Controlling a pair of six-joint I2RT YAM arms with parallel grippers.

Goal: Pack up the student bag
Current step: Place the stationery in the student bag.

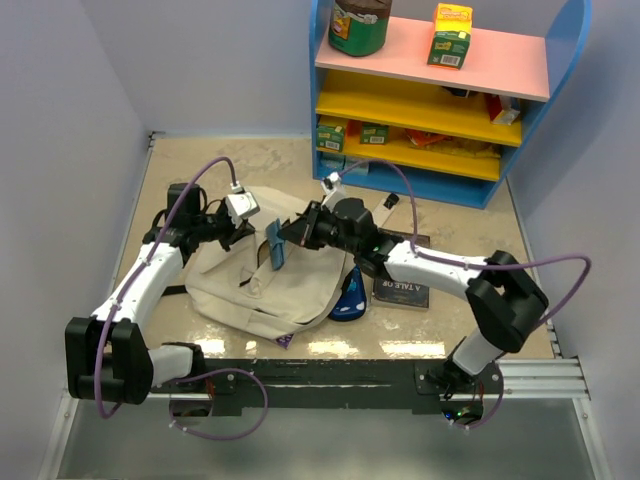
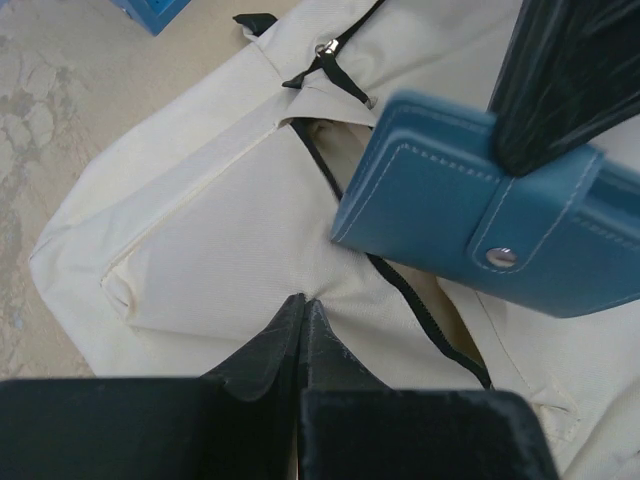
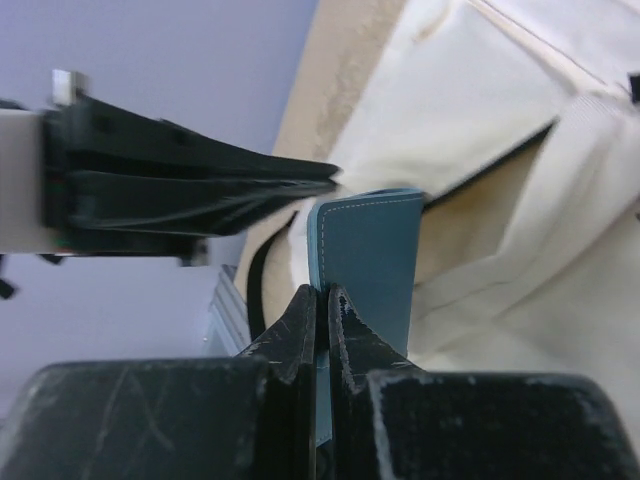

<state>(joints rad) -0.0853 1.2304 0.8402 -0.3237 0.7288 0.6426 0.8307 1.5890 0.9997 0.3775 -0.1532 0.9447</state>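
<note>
Right hand (image 3: pixel 322 300) is clamped on the blue wallet (image 2: pixel 480 220), left hand (image 2: pixel 302 310) pinches the student bag (image 2: pixel 200 230) rim (hold it up), so ease the wallet straight into the gap.

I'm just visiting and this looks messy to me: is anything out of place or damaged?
Nothing looks spilled or damaged. The student bag lies slumped and creased on the table, fabric beside its zip pinched by the left gripper; a blue case is held above the opening by the right gripper.
</note>
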